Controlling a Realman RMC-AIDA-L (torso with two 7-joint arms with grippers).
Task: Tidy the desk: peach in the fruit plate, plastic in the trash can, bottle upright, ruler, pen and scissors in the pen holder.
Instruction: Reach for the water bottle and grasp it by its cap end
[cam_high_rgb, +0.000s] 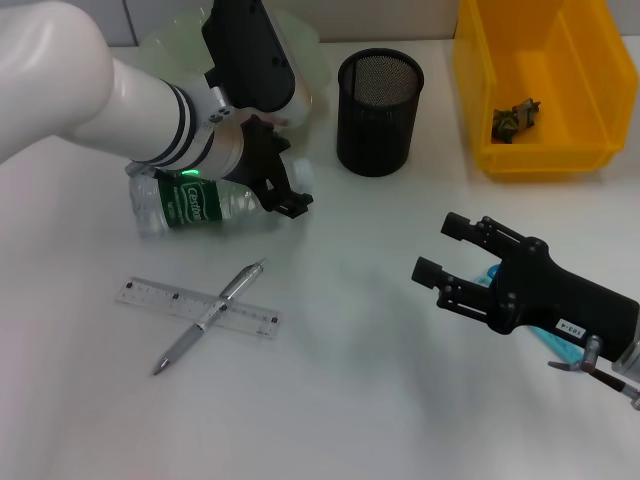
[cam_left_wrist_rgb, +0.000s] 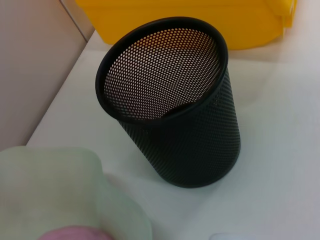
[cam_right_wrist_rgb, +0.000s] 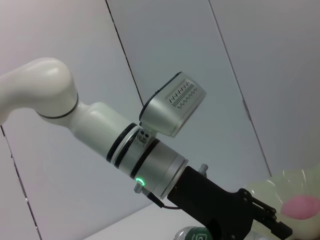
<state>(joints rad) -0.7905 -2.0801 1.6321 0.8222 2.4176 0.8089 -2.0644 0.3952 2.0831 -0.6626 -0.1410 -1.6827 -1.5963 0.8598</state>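
- We hold our left gripper (cam_high_rgb: 285, 190) low over the clear plastic bottle with the green label (cam_high_rgb: 190, 203), which lies on its side on the white desk (cam_high_rgb: 350, 380). The dark fingers (cam_high_rgb: 290, 200) sit at its neck end, and they stand apart, not pinching it.
- Our left arm covers most of the pale green scalloped fruit plate (cam_high_rgb: 305, 50). The left wrist view shows only a corner of that plate, with a sliver of the pink peach (cam_left_wrist_rgb: 72, 234) cut off at the picture's edge; the right wrist view shows the peach resting on the plate.
- The black mesh pen holder (cam_high_rgb: 379, 112) stands upright between the plate and the yellow plastic bin (cam_high_rgb: 545, 85). What little we see of the holder's inside shows nothing in it.
- A small dark crumpled piece (cam_high_rgb: 515, 117) lies in the bin; we cannot make out what it is.
- The clear plastic ruler (cam_high_rgb: 195, 307) lies flat, with the silver pen (cam_high_rgb: 208, 317) crossed over it, touching.
- Our right gripper (cam_high_rgb: 440, 250) hangs above the desk with its fingers spread and holding nothing. Under it a light blue object (cam_high_rgb: 545, 340) peeks out, mostly hidden; it may be the scissors' handles, but we cannot tell.
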